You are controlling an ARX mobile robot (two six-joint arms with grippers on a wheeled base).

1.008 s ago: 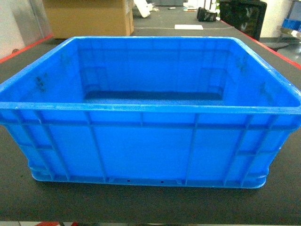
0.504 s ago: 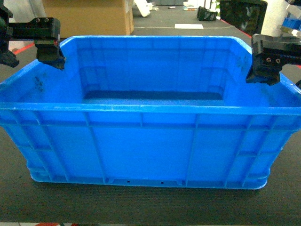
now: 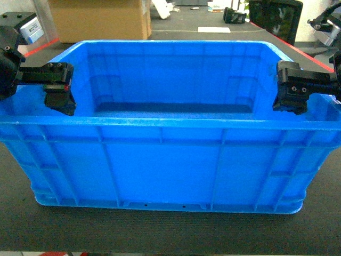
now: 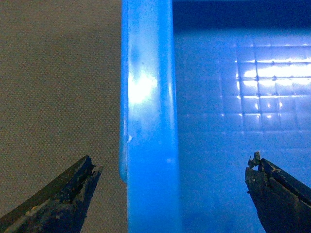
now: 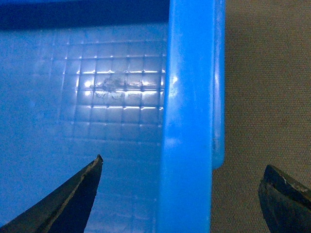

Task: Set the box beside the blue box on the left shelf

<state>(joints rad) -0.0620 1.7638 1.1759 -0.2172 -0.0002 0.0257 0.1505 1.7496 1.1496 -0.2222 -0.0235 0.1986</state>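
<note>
Squarely in the middle of the head view sits the box (image 3: 165,160), a big bright-blue crate with a thick rolled rim and ribbed walls, resting upright on a dark surface (image 3: 160,229) and filling most of the frame. Its inside is bare, with a gridded floor that catches the light in both wrist views.

At about 9 o'clock the left gripper (image 3: 58,98) hangs at the crate's left rim. From its wrist camera, the fingers (image 4: 63,194) are spread wide, one outside over the surface and the other over the crate floor, with the rim (image 4: 148,121) running between them and touching neither.

At about 3 o'clock the right gripper (image 3: 290,96) mirrors this at the right rim. Its fingers (image 5: 68,199) are also wide apart, straddling the rim (image 5: 189,121) without contact.

Beyond the crate, at 11 o'clock, stands a cardboard box (image 3: 98,18); at 1 o'clock a dark chair (image 3: 274,18).
</note>
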